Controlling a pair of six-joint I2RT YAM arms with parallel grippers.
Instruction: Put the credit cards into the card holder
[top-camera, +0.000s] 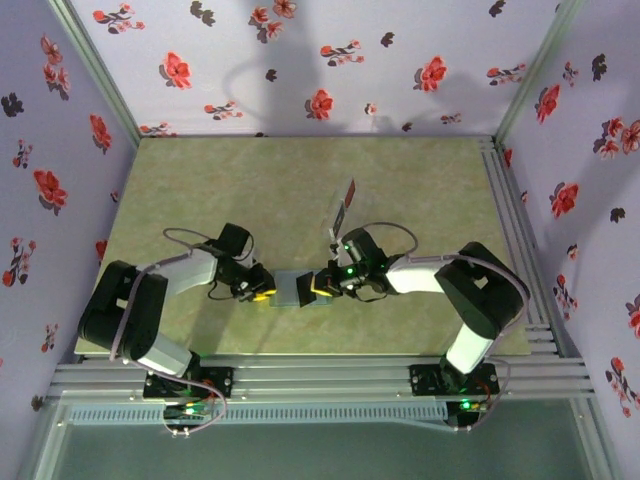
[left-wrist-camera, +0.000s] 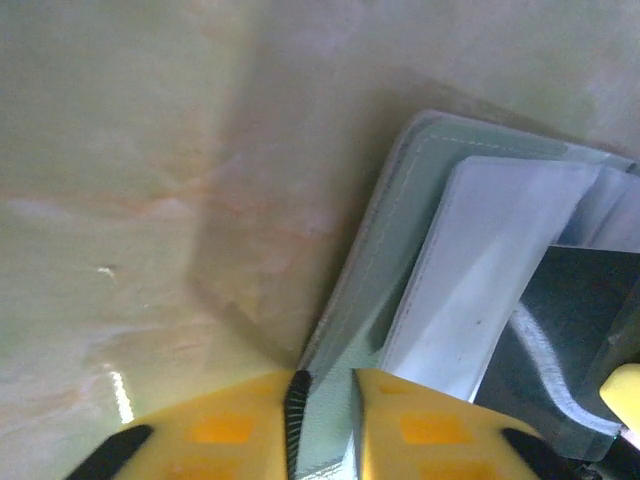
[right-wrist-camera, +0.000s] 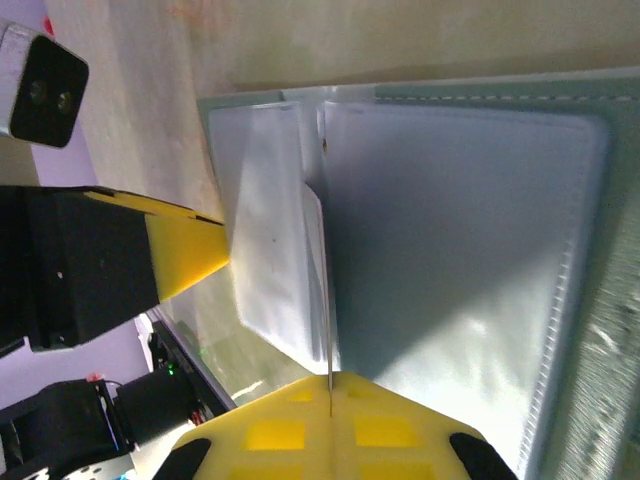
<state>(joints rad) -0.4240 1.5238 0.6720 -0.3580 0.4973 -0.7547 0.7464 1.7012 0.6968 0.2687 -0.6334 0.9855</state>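
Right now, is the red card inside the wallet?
No, the red card sits on the table, apart from the wallet.

Green-beige marbled surface (top-camera: 220, 190), streaked with faint orange veins. The card holder (top-camera: 292, 288) rests on it, directly between the left end effector (top-camera: 262, 292) and the right end effector (top-camera: 318, 286), its grey-teal stitched cover down and its pale inner leaves up. Beyond the right end effector, away from both arms, a red credit card (top-camera: 349, 190) sits on the surface with a second card (top-camera: 337, 216) just beside it. The red card stands tilted on its edge, not flat.
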